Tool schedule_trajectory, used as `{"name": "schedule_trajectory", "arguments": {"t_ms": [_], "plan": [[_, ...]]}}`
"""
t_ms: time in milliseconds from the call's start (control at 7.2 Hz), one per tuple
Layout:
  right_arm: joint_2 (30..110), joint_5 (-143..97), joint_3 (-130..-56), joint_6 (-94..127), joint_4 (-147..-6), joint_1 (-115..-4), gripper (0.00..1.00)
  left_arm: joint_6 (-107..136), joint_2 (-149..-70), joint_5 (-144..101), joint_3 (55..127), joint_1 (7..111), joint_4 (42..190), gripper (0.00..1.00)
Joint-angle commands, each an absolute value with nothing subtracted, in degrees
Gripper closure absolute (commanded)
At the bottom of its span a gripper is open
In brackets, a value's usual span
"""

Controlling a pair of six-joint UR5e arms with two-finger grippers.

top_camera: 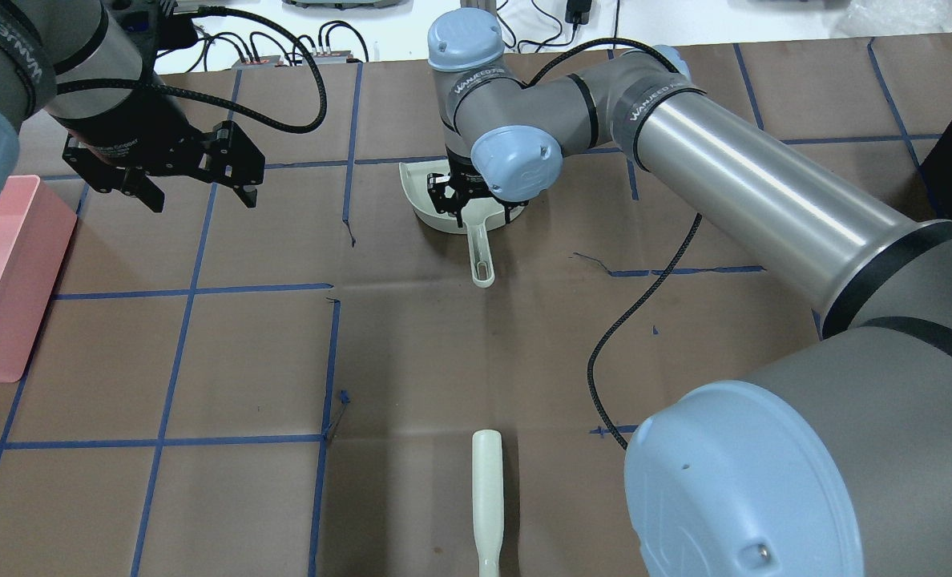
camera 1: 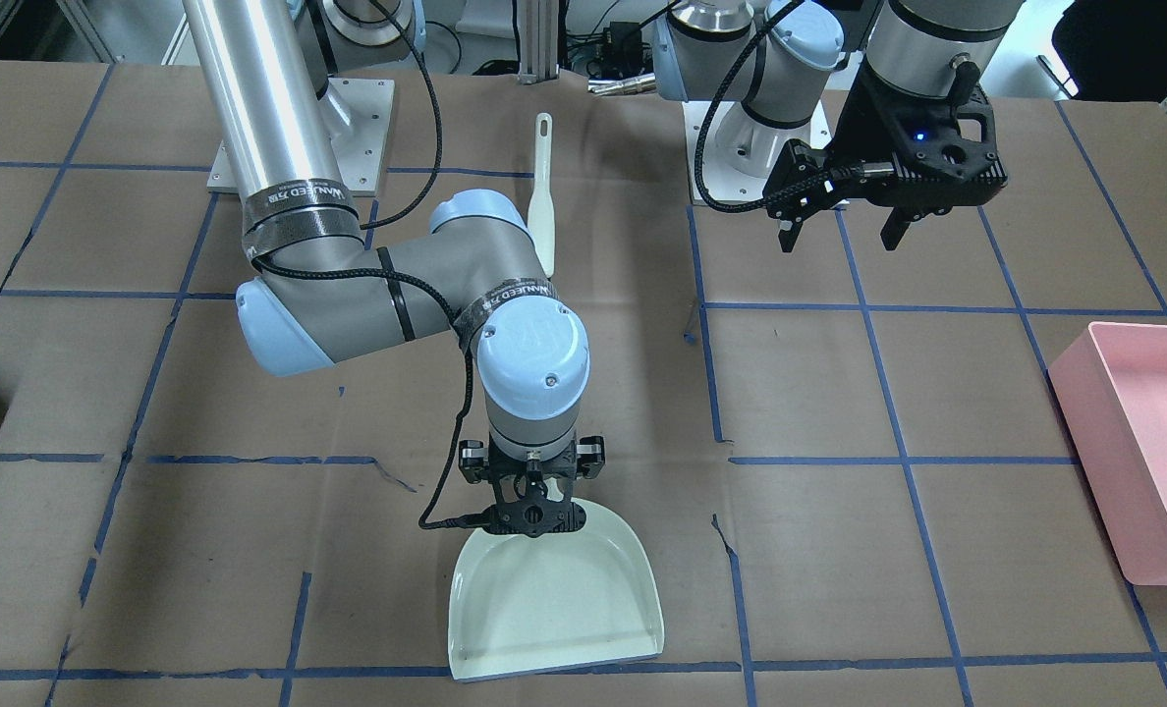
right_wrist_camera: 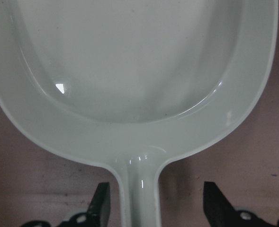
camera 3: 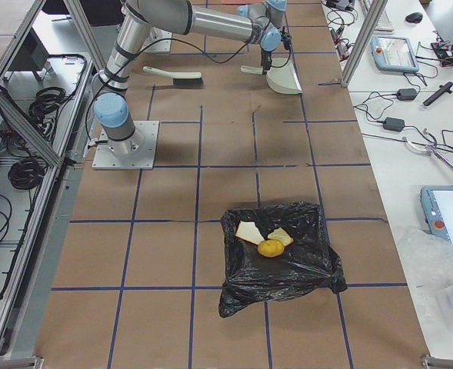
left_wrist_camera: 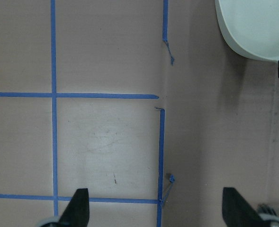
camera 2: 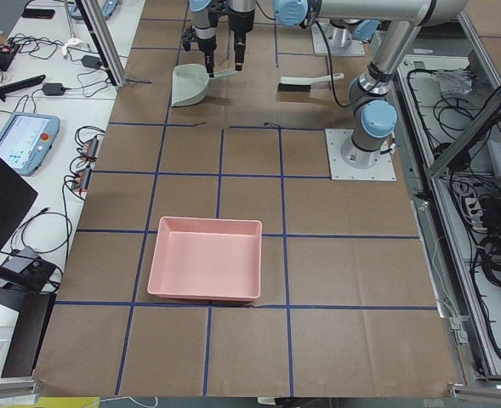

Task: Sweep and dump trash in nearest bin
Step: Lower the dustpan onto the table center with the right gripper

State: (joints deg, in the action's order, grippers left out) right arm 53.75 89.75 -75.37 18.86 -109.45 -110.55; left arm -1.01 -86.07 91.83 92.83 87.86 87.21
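— Right pincer (camera 1: pixel 534 511) first: where does it stand?

— Low over the cream dustpan (camera 1: pixel 554 599), in the lower middle of the front-facing view. In its own wrist view the fingers are apart, one on each side of the pan's handle (right_wrist_camera: pixel 139 194), with a gap showing on both sides. It is clamped on nothing.

— And the left pincer (camera 1: pixel 839 234)?

— It hangs at the upper right of that same view, above the desk (camera 1: pixel 888 589). Its fingers are spread and there is nothing between them.

— Where is the trash, then?

— All of it shows in the right-side view, at the lower middle. The potato (camera 3: pixel 270 248) and the two bread pieces (camera 3: pixel 249 232) (camera 3: pixel 281 237) lie together inside the black-bagged bin (camera 3: pixel 318 269). The pan is bare inside, and the pink bin (camera 2: pixel 206 221) in the left-side view holds nothing.

— So the sweeping and dumping look done?

— That is the reading from how things lie. No scrap shows on the desk in any view. The brush (top_camera: pixel 487 489) lies flat at the bottom middle of the overhead view, well apart from both pincers, and the pan sits flat on the desk.

— What is left?

— Little, by that judgement. The right arm would only have to lift clear of the handle. Whether it is about to grip the handle instead cannot be told.
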Motion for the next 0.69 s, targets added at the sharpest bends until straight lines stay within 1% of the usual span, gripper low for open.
{"name": "schedule_trajectory", "arguments": {"t_ms": [0,417,556], "plan": [[56.4,89.8,-75.7,16.9,-107.4,-109.5,0.0,-1.2,-85.7,91.9,92.9,87.8,87.3,0.0],[66.7,90.4,-76.5,1.3,-94.2,-102.8,0.0,-1.1,-85.9,91.8,92.8,87.8,87.3,0.0],[69.6,90.4,-77.3,-0.7,-92.4,-101.3,0.0,-1.1,-85.8,91.8,92.8,87.9,87.3,0.0]]}}
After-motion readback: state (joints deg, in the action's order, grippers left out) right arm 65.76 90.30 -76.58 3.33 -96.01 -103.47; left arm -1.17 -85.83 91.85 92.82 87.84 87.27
